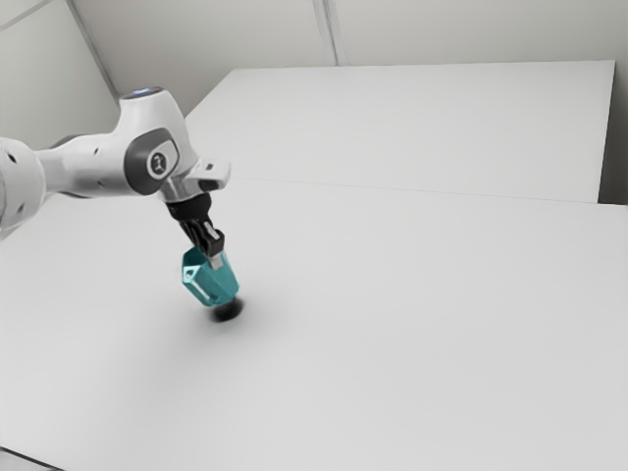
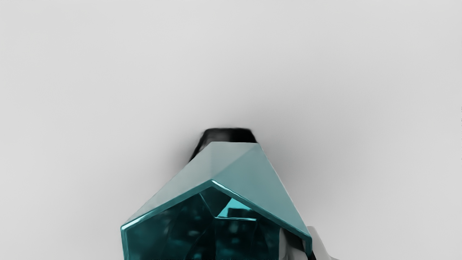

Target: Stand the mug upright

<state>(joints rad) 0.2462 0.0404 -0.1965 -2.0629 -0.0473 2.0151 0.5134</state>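
- Surface point(image 1: 412, 334), quantity one: white, broad and flat; it extends beneath the arm and the mug.
- Arm point(image 1: 93, 169), quantity one: white with dark grey joint covers; it enters from the exterior view's left and reaches over the surface, its wrist above the mug.
- End effector point(image 1: 216, 259), quantity one: black, directed downward at the rim of the mug; clamped on the mug by one section of its wall.
- Mug point(image 1: 213, 284), quantity one: teal, faceted sides, angular rim. Location: at the fingertips, over the part of the surface nearer the exterior view's left. Attitude: tilted, not upright; the mouth faces upward and toward the exterior view's left, the closed end lower. In the wrist view the open mouth faces the camera.
- Dark patch point(image 1: 228, 311), quantity one: black, blurred, at the closed end of the mug; whether it is a base or a shadow cannot be determined.
- Fingers point(image 2: 290, 247), quantity two: one inside the mouth, one outside, with the wall between them.
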